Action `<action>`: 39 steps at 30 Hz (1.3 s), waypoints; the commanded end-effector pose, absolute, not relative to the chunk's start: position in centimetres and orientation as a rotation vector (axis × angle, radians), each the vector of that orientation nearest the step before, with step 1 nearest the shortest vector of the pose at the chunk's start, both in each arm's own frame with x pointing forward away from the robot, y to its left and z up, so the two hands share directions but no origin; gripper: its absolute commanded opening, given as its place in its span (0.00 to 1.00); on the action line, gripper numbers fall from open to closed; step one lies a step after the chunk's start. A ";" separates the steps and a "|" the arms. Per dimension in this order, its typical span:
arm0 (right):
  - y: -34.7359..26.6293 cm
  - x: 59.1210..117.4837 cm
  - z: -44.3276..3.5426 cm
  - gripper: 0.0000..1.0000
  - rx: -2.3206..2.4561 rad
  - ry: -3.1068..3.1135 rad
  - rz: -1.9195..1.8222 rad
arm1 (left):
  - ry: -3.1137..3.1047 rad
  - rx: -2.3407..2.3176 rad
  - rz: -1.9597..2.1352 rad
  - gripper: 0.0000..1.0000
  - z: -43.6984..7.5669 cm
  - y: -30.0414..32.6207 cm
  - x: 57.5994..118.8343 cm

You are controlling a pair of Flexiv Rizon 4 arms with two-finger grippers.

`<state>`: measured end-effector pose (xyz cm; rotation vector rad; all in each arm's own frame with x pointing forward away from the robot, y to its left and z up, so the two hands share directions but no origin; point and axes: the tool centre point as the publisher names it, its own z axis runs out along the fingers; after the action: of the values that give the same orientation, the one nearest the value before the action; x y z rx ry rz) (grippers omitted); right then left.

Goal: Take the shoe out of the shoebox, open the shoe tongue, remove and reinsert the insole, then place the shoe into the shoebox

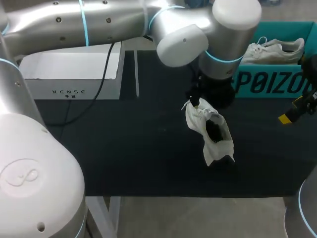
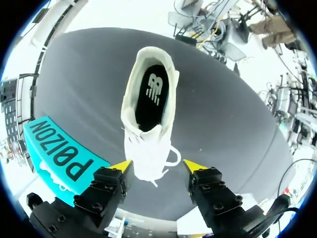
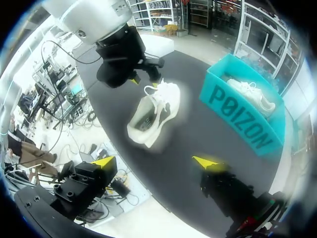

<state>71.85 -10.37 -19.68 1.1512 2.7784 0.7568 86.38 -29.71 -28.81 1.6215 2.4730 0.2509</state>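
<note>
A white shoe with a black insole lies on the black mat, its heel toward the front edge. My left gripper hangs over its laced front end. In the left wrist view the yellow fingertips stand on either side of the shoe's toe, with a gap on one side, so the left gripper is open. My right gripper is open and holds nothing. It hovers at the mat's right side, apart from the shoe.
The teal shoebox stands at the back right with a second white shoe inside. A white box sits at the back left, and a black cable runs past it onto the mat.
</note>
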 end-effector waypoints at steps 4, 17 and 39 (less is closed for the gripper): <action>-10.4 71.7 -19.8 1.00 1.152 2.776 0.756 | 2.484 1.682 0.210 0.00 -31.4 -31.3 87.7; -10.4 71.7 -19.8 1.00 1.152 2.776 0.756 | 2.515 1.722 0.097 0.00 -34.8 -32.1 85.2; -10.4 71.7 -19.8 1.00 1.152 2.776 0.756 | 2.948 1.243 -0.042 0.00 -30.3 -27.2 74.4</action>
<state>71.85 -10.36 -19.69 1.1509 2.7786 0.7568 75.81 -28.36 -31.09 1.2814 2.9540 -0.0632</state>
